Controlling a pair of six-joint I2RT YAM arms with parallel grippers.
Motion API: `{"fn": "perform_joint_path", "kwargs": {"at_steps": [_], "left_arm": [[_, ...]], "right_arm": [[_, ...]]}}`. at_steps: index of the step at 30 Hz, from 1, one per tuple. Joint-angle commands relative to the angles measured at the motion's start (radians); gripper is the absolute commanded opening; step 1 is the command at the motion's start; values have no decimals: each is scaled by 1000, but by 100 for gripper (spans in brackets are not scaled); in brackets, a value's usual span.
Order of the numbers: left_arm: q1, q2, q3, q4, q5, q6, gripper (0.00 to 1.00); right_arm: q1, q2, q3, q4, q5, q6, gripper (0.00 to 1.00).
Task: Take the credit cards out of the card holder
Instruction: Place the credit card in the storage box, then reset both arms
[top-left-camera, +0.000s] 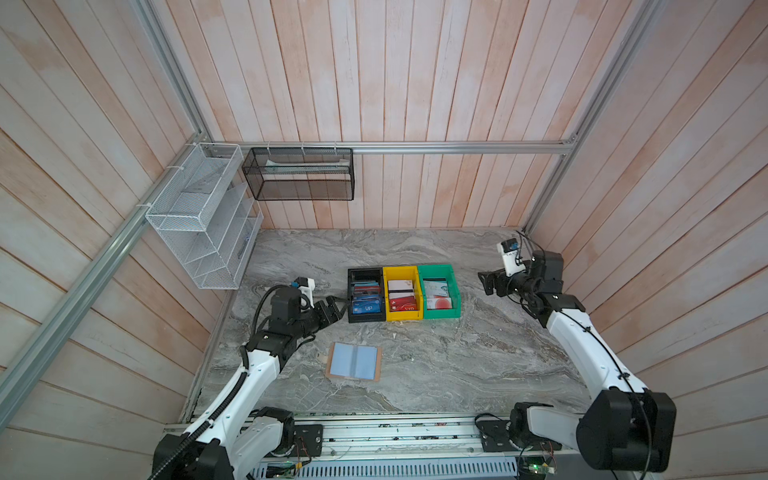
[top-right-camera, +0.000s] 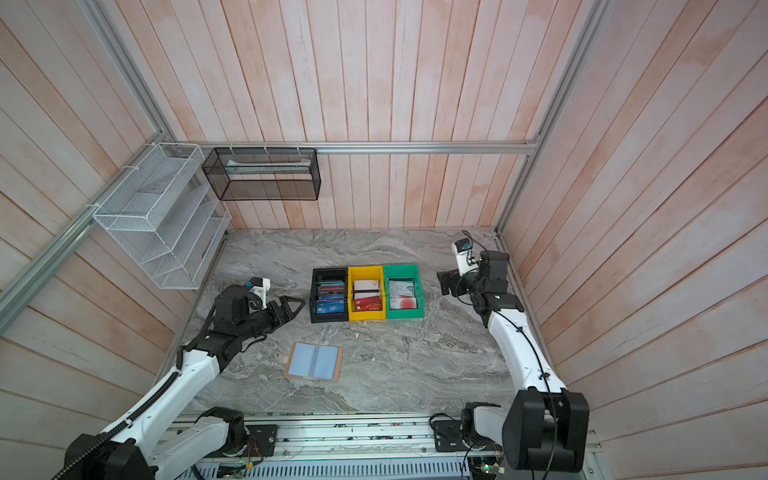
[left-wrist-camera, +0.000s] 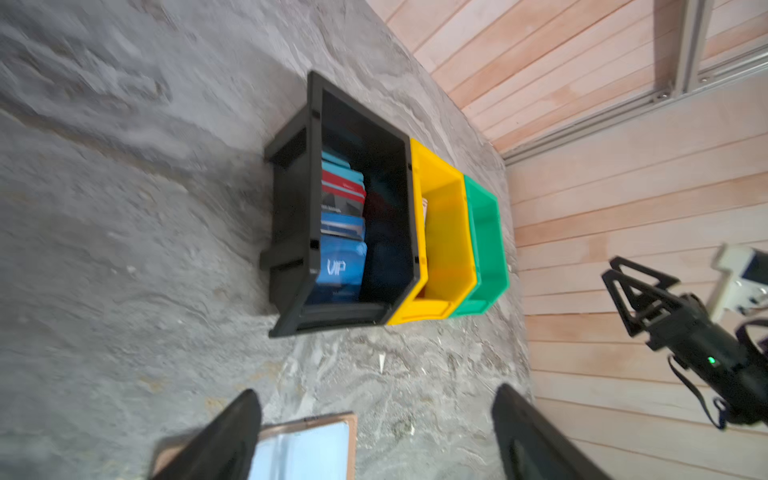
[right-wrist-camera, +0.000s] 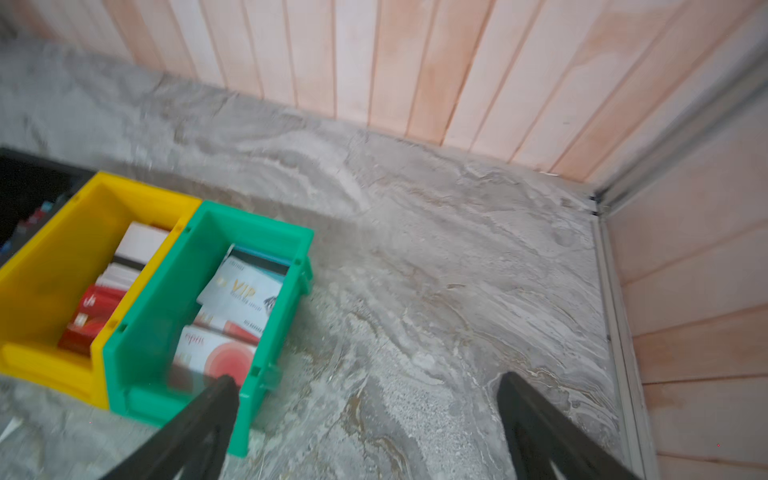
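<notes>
Both top views show bare desk (top-left-camera: 457, 365) all round the card holder (top-left-camera: 354, 360), spread flat near the left pincer (top-left-camera: 337, 308); right pincer (top-left-camera: 485, 283) well apart. Both gape wide, empty.

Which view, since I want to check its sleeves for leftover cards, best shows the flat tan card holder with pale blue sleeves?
Both top views: the flat tan card holder lies open, whole and unobstructed, with no card visible on its blue pages. The left wrist view catches only a blurred corner; the right wrist view misses it.
</notes>
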Motion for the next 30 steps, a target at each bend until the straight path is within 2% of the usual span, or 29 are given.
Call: {"fn": "perform_joint_path", "kwargs": {"at_steps": [1,4,7,10,12,15,18,21,23,27,30], "left_arm": [[11,36,81,-108,-176,115,96],[19,45,126,-93,-258,182,96],[28,20,109,-24,-371,252,98],[32,-52,8,131,-497,324,100],[41,-100,-69,241,-564,373,100],[47,-145,-174,381,-659,453,100],[61,-156,-249,481,-722,526,100],[89,-138,-305,569,-748,550,100],[122,-107,-348,658,-699,547,100],[169,13,-433,896,-633,524,100],[181,98,-448,1003,-600,532,100]], "right_arm": [[-29,-88,-161,366,-5,135,98],[-39,-104,-285,538,62,143,98],[-42,-33,-351,642,88,166,98],[-43,69,-420,768,89,142,98],[-47,124,-472,890,107,176,98],[-48,176,-538,1071,70,201,98],[-48,210,-546,1120,30,191,98],[-48,247,-578,1220,27,189,98],[-48,287,-588,1280,51,200,98],[-25,355,-558,1280,101,192,98],[-25,358,-556,1270,114,192,98]]}}
